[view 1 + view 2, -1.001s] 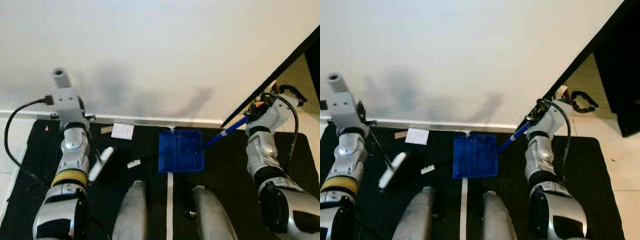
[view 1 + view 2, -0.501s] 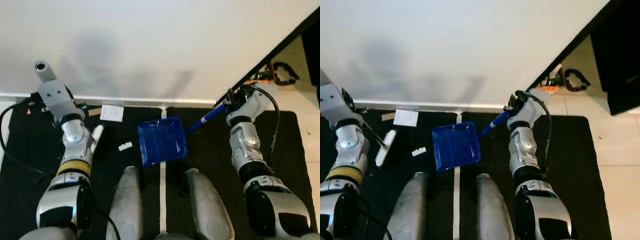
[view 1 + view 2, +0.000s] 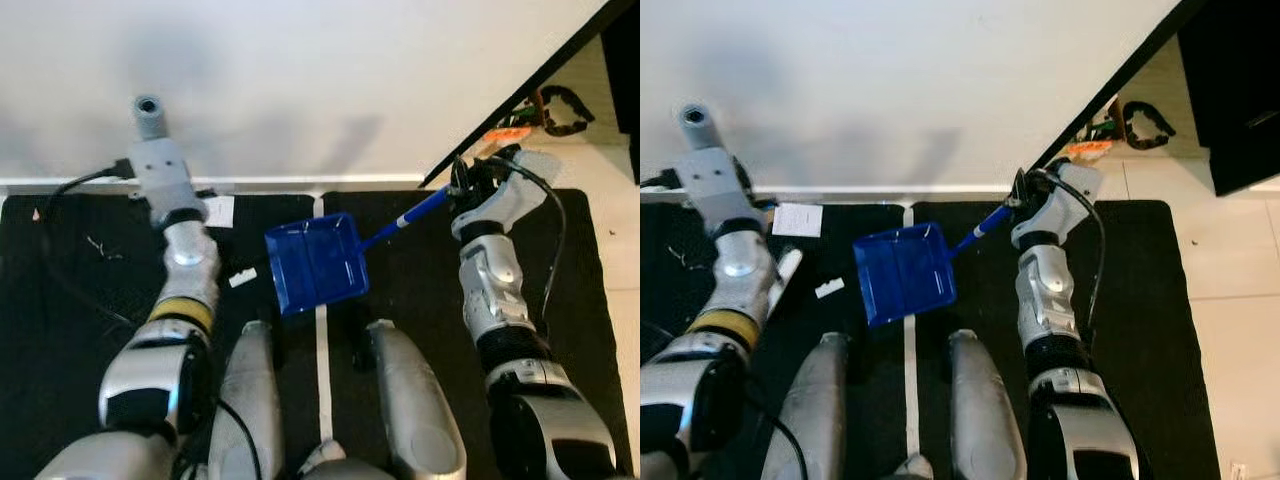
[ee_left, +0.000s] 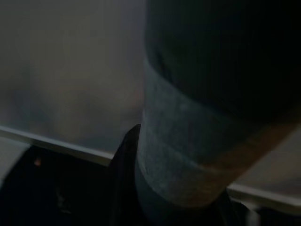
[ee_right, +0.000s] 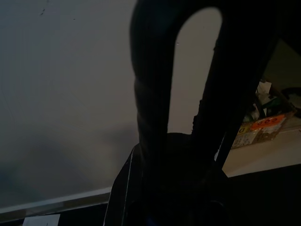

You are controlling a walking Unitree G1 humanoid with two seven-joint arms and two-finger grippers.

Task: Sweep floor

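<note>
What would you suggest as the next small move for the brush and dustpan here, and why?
Probably sweep the brush, held by the left gripper, toward the blue dustpan, pushing the small white scrap in. The scrap lies on the black mat between them, and the right gripper holds the dustpan's handle.

White wall (image 3: 300, 70), white baseboard (image 3: 300, 184), beige tile floor (image 3: 1230, 330), black strap (image 3: 1140, 122), orange packet (image 3: 1092, 148)
</note>
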